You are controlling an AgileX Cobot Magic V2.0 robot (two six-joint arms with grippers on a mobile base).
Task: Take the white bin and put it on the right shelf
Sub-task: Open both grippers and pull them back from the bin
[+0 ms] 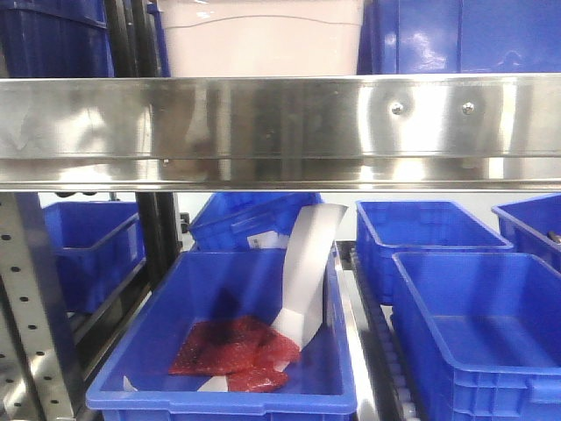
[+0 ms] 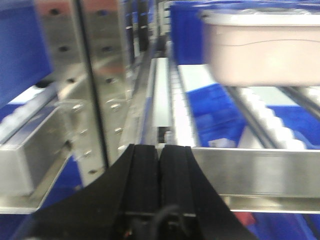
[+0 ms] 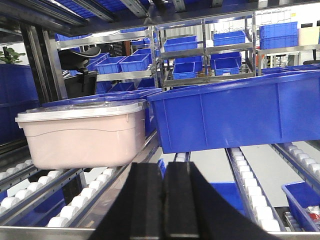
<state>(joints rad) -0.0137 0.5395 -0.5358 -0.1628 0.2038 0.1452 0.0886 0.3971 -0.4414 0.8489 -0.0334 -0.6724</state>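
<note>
The white bin (image 1: 263, 39), pale pinkish with a flat white lid, rests on the roller lanes of the right shelf, just behind its shiny steel front rail (image 1: 280, 118). In the left wrist view the white bin (image 2: 265, 50) is up and to the right of my left gripper (image 2: 161, 147), well apart from it. From the right wrist, the white bin (image 3: 85, 132) stands ahead to the left of my right gripper (image 3: 163, 165). Both grippers are shut with nothing between their black pads, and each hovers at the rail's edge.
A large blue bin (image 3: 235, 115) sits close beside the white bin on its right. Below the rail, a blue bin (image 1: 228, 351) holds red packets and a white strip, with more blue bins (image 1: 465, 333) to the right. A perforated grey upright (image 1: 26, 307) stands at left.
</note>
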